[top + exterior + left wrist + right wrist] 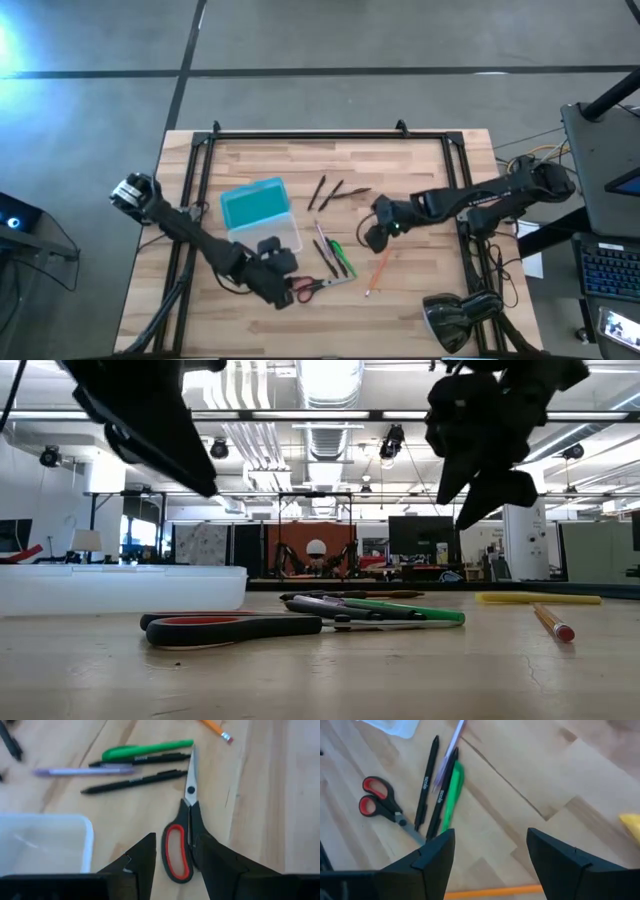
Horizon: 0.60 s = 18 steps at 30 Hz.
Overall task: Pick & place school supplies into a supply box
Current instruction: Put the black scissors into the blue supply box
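Note:
The red-handled scissors [318,286] lie flat on the table, seen also in the left wrist view [186,820] and low view [230,627]. The green marker [340,255] lies beside dark pens [132,781] and a lilac pen [82,771]. The orange pencil [378,272] and short yellow stick [540,598] lie further right. The supply box [262,218] lies open, turquoise lid [253,203] beside whitish tray [45,842]. My left gripper [175,840] hovers open above the scissors' handles. My right gripper [490,837] hangs open above the pencil [490,891].
More dark pens [330,192] lie toward the far edge, right of the box. A black metal frame [310,135] runs along the table's far and side edges. A dark lamp-like object [455,318] sits at the near right corner. Bare wood lies right of the pencil.

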Tool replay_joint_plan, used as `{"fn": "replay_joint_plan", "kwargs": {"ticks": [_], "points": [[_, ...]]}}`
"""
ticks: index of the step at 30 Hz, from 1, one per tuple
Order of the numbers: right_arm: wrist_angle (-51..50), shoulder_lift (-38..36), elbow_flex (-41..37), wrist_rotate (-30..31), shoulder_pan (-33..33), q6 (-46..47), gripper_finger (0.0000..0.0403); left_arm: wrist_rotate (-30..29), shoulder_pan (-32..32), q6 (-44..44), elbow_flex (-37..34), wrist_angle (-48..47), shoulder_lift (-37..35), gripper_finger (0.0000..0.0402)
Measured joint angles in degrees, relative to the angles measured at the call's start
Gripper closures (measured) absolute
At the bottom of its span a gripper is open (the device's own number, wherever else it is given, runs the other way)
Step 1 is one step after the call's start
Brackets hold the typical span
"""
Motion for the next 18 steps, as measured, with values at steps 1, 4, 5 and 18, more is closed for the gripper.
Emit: {"fn": "replay_joint_plan", "kwargs": {"ticks": [1,4,5,18], "points": [[-0.2,0.0,0.0,1.2,0.9,1.0,0.0165,0.0,-0.1,-1.0,0.0,-0.1,0.7,0.0276],[-1.8,0.0,0.0,3.6,2.4,3.8,0.0165,2.2,-0.2,-3.0,0.0,0.0,2.8,0.0276],[-2.3,0.0,0.0,3.9,2.7,4.6,0.0165,3.2,-0.1,-3.3,0.0,0.0,3.6,0.0276],[-4.9,0.0,0.0,3.9,4.5,4.6,0.0165,8.0,-0.6,-1.9,5.4,1.9,12.1,0.0268]]}}
